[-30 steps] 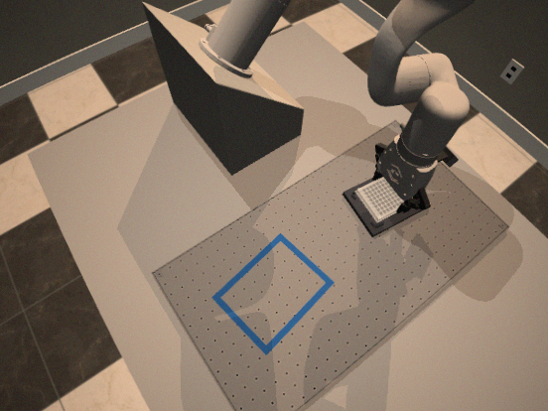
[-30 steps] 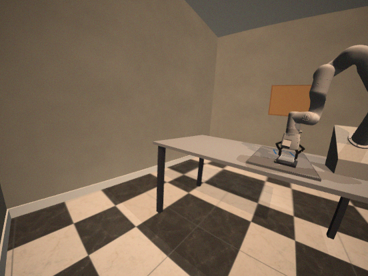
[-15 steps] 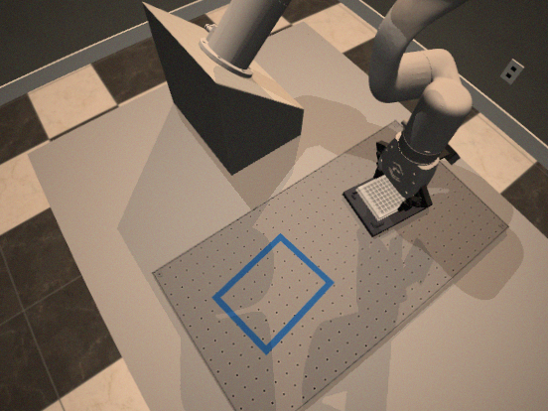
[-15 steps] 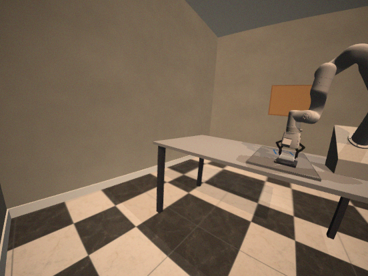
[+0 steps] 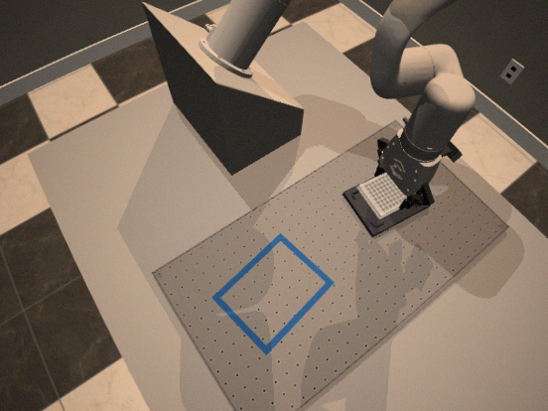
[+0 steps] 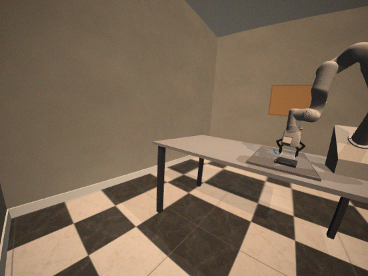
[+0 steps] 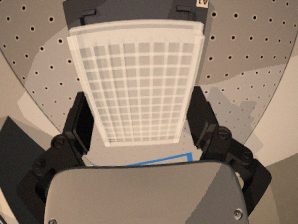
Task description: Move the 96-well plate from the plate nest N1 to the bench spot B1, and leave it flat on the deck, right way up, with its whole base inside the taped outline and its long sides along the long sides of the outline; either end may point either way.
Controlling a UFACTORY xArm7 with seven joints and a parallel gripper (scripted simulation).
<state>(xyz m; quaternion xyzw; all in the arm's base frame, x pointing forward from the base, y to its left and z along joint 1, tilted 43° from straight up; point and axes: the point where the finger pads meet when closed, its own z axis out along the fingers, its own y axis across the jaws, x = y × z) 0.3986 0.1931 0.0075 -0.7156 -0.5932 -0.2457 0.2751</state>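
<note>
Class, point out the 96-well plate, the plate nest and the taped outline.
96-well plate (image 5: pixel 381 195), top view, middle of its well grid.
Plate nest (image 5: pixel 373 225), top view, bare dark corner.
Taped outline (image 5: pixel 247 265), top view, blue tape edge.

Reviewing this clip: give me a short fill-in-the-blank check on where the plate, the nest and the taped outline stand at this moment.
1. The pincer is shut on the ____.
2. The 96-well plate is above the dark ____, not on the deck.
3. The tape of the outline is ____ in colour.
4. Inside the outline there is ____ plate.

Missing words: 96-well plate; plate nest; blue; no
</note>
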